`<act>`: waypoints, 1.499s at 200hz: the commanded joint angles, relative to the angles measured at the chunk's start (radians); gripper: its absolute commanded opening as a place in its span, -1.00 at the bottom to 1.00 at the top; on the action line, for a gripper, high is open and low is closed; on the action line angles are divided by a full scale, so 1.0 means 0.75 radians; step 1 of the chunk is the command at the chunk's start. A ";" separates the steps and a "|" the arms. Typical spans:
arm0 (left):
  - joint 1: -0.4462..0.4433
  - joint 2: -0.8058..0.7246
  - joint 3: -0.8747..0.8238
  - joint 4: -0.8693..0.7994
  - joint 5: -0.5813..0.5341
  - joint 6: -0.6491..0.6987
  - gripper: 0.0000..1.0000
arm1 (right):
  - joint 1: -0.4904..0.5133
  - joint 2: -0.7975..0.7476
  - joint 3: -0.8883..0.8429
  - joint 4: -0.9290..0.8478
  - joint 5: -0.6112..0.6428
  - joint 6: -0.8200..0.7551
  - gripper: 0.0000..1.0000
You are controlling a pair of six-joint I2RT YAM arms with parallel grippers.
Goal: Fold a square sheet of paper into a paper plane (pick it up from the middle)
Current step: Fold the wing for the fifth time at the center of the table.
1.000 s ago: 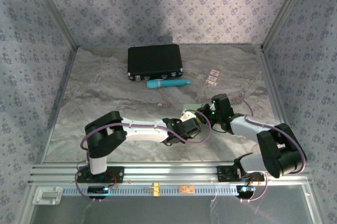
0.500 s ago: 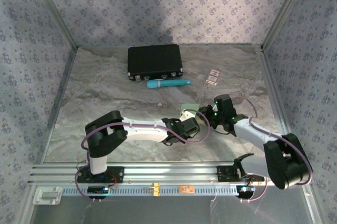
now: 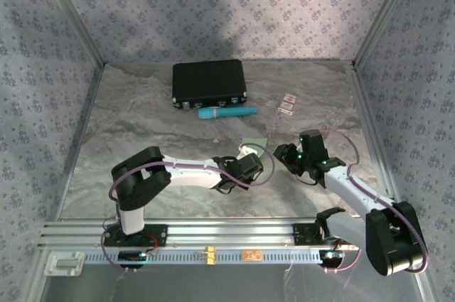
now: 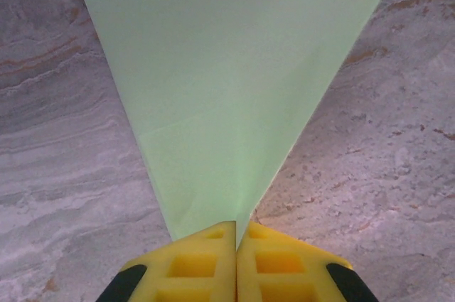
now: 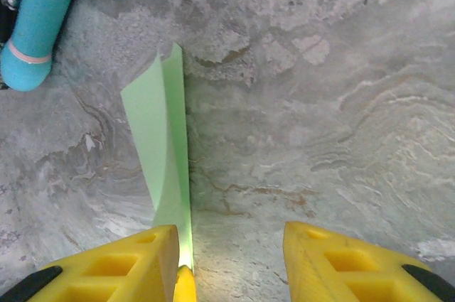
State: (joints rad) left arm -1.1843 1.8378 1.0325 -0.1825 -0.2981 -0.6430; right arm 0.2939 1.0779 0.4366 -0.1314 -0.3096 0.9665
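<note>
Left jaws pinching tip of folded paper (image 4: 227, 89), right jaws parted beside its edge, open table (image 5: 320, 103) beyond

Dim top view (soft shadows), wrist cams brighter

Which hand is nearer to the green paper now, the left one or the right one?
Left. The left hand is shut on the narrow end of the green paper. The right hand stands open beside it; the paper's edge runs close by one finger, not gripped.
</note>
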 commanded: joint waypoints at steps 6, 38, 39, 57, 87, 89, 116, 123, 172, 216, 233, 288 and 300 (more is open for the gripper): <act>0.018 -0.023 -0.055 0.030 0.086 -0.063 -0.90 | -0.004 -0.010 -0.019 -0.035 0.014 -0.027 -0.11; 0.031 -0.077 -0.148 0.175 0.117 -0.067 -0.94 | 0.000 -0.013 -0.024 -0.032 0.009 -0.031 -0.12; 0.031 -0.079 -0.153 0.179 0.116 -0.066 -0.93 | -0.001 -0.013 -0.025 -0.032 0.008 -0.031 -0.12; 0.035 -0.121 -0.209 0.251 0.106 -0.040 -0.95 | 0.002 -0.017 -0.031 -0.032 0.013 -0.029 -0.12; 0.042 -0.155 -0.328 0.458 0.152 0.025 -0.95 | 0.011 -0.014 -0.044 -0.009 0.014 -0.018 -0.12; 0.045 -0.155 -0.332 0.468 0.162 0.027 -0.95 | 0.011 -0.013 -0.044 -0.009 0.014 -0.018 -0.12; 0.074 -0.133 -0.386 0.608 0.310 -0.002 -0.97 | 0.028 -0.013 -0.047 0.026 0.001 -0.017 -0.18; 0.080 -0.133 -0.403 0.635 0.325 -0.019 -0.98 | 0.034 -0.012 -0.052 0.050 -0.007 -0.018 -0.22; 0.134 -0.134 -0.464 0.669 0.424 -0.051 -1.00 | 0.118 0.023 -0.052 0.214 -0.046 -0.073 -0.48; 0.200 -0.090 -0.487 0.704 0.589 -0.081 -1.00 | 0.191 0.114 -0.019 0.334 -0.112 -0.155 -0.63; 0.219 -0.084 -0.506 0.733 0.622 -0.097 -1.00 | 0.220 0.161 -0.003 0.375 -0.138 -0.184 -0.67; 0.262 -0.052 -0.518 0.773 0.744 -0.100 -1.00 | 0.302 0.354 0.071 0.522 -0.225 -0.217 -0.73; 0.266 -0.045 -0.514 0.774 0.757 -0.103 -1.00 | 0.307 0.384 0.084 0.543 -0.232 -0.217 -0.74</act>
State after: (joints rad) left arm -0.9871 1.7531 0.6655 0.4469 0.2111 -0.7090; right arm 0.5133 1.3304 0.4591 0.2092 -0.4519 0.8341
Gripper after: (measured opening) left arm 0.051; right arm 0.134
